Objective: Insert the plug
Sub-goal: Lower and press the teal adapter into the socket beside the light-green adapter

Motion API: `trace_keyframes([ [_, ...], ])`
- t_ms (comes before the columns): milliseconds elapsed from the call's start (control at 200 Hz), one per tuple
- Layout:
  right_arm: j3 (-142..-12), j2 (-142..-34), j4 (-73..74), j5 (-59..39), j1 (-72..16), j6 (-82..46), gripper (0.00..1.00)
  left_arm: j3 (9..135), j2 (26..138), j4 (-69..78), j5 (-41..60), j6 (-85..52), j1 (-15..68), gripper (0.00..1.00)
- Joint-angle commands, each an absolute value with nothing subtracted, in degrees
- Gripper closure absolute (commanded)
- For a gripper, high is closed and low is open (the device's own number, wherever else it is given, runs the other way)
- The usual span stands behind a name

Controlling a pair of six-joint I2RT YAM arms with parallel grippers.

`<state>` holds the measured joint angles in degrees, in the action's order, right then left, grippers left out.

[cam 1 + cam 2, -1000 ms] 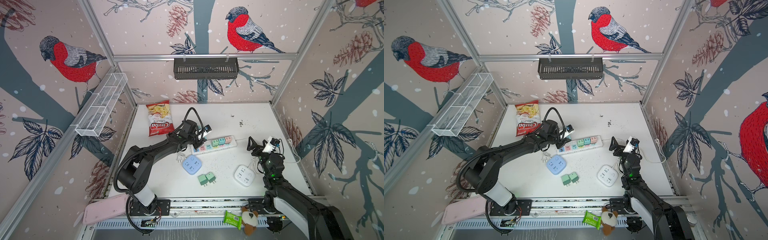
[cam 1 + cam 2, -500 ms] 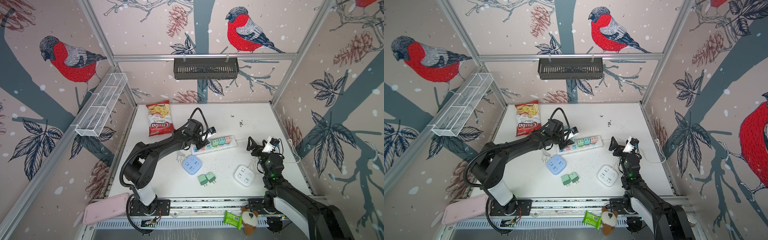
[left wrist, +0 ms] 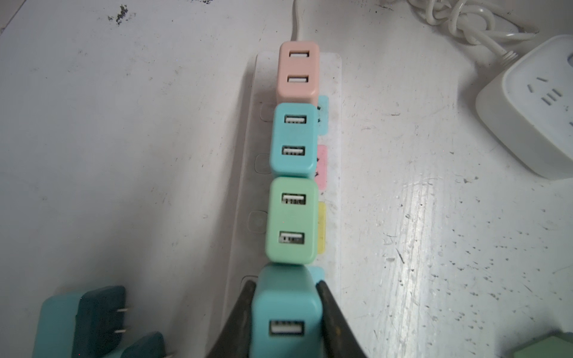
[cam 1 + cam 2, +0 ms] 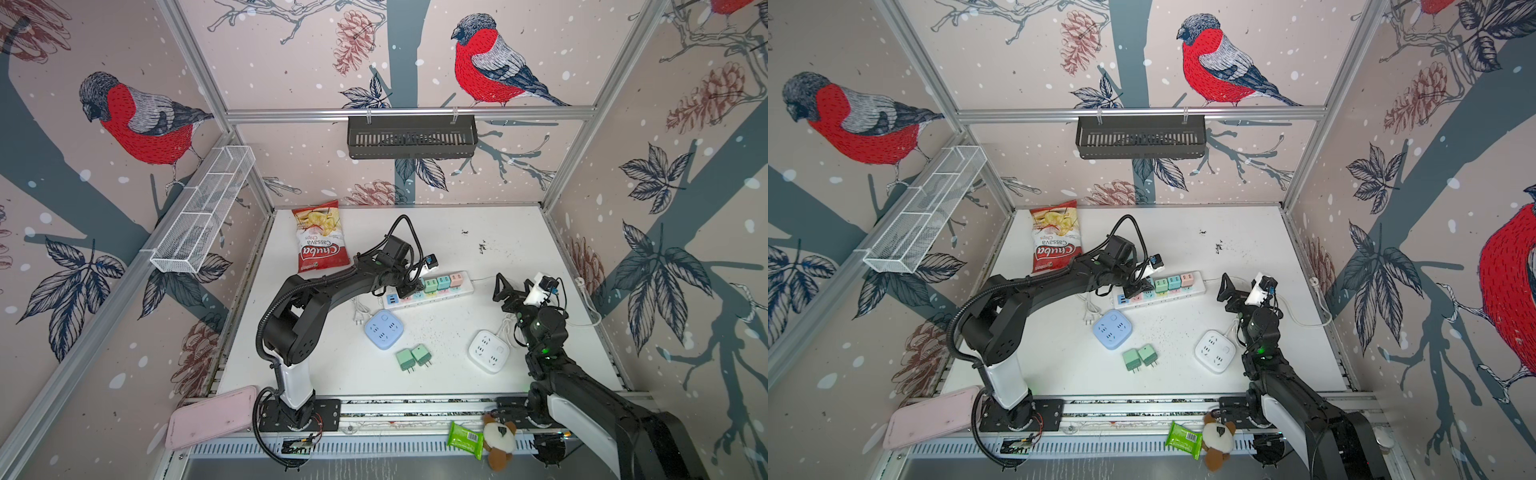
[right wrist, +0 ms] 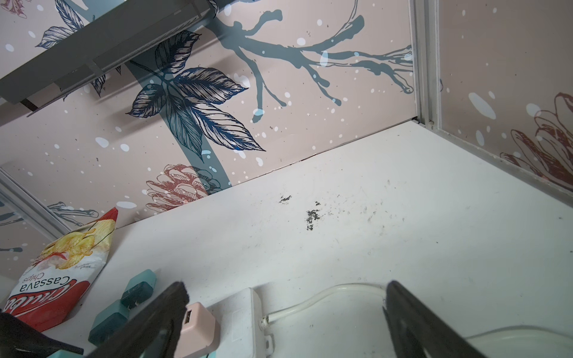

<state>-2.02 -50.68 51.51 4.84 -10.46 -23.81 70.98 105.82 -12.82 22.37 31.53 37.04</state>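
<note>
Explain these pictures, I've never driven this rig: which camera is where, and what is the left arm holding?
Two robot arms work at a white table. The top views look down from two overhead cameras, left and right; the other two cameras ride the wrists. The left hand is shut on a teal charger at the power strip, beside three chargers already plugged in; whether it is seated, I cannot tell. The right hand hangs open, empty. A chips bag, a blue cube socket, a white one and two loose green chargers lie around.

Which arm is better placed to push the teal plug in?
Left. The left pincer is shut on the teal plug over the strip; the right pincer is open, empty and apart.
</note>
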Motion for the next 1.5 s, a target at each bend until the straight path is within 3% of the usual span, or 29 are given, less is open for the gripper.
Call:
trace_keyframes([
  [0, -2.44, -50.98, 53.46, 5.44, -10.63, -23.48, 0.00, 72.38, 107.18, -15.52, 22.65, 32.18, 37.15, 1.00],
  [1496, -1.84, -49.76, 53.59, 6.57, -11.60, -22.99, 0.00, 72.70, 112.63, -17.40, 24.01, 30.81, 36.50, 1.00],
])
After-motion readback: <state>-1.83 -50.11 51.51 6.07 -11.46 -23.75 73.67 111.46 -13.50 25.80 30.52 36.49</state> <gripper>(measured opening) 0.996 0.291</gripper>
